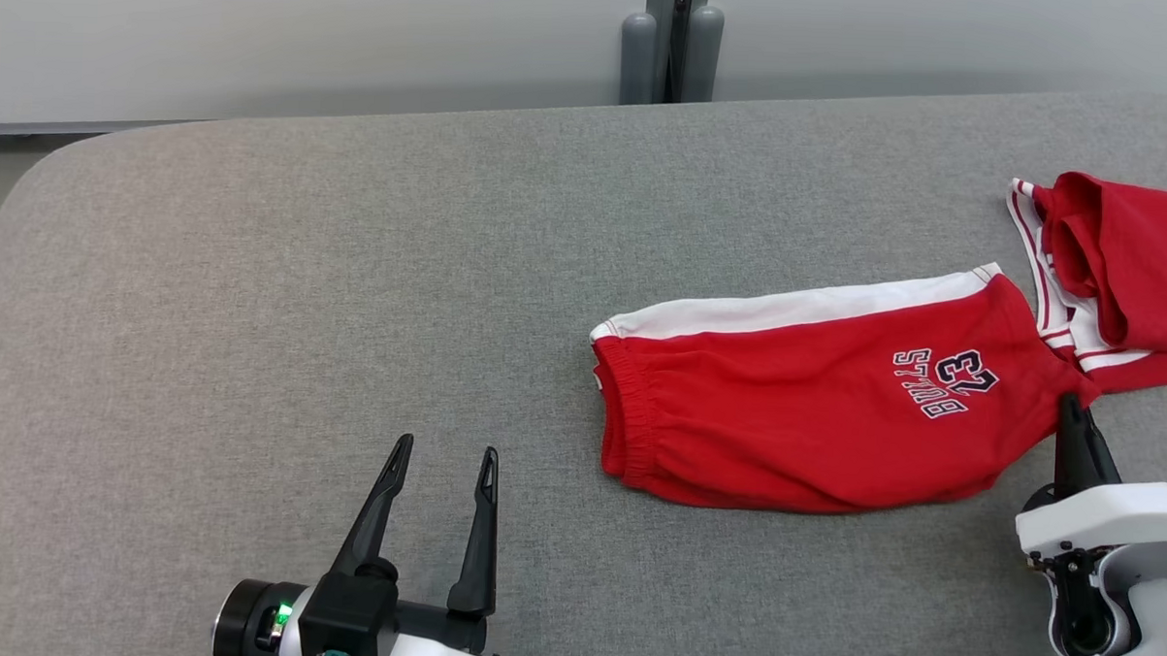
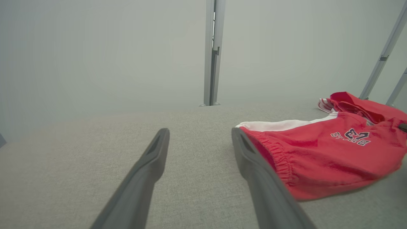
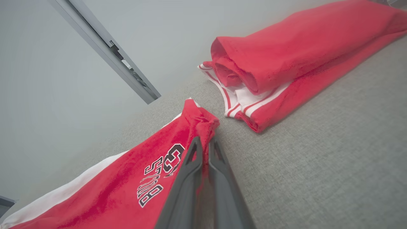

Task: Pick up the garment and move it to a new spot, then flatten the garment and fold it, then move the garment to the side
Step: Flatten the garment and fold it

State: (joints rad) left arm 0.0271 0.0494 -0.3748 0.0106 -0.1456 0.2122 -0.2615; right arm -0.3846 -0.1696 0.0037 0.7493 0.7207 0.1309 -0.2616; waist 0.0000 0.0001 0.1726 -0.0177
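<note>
The garment point(image 1: 814, 404) is a pair of red shorts with a white side stripe and a dark "23" print, lying on the grey padded table point(image 1: 284, 288) right of centre. My right gripper point(image 1: 1074, 408) is shut on the shorts' right hem corner; in the right wrist view red cloth is pinched between the fingers of the right gripper point(image 3: 204, 142). My left gripper point(image 1: 443, 451) stands open at the lower left, apart from the shorts' elastic waistband. In the left wrist view the left gripper point(image 2: 200, 135) is empty, with the garment point(image 2: 324, 152) just right of its right finger.
A second red piece with white striped trim point(image 1: 1119, 274) lies folded at the table's right edge, close beside the shorts' hem. A grey post point(image 1: 673, 40) stands behind the table's far edge. The table's rounded left corner point(image 1: 45, 168) drops off to the floor.
</note>
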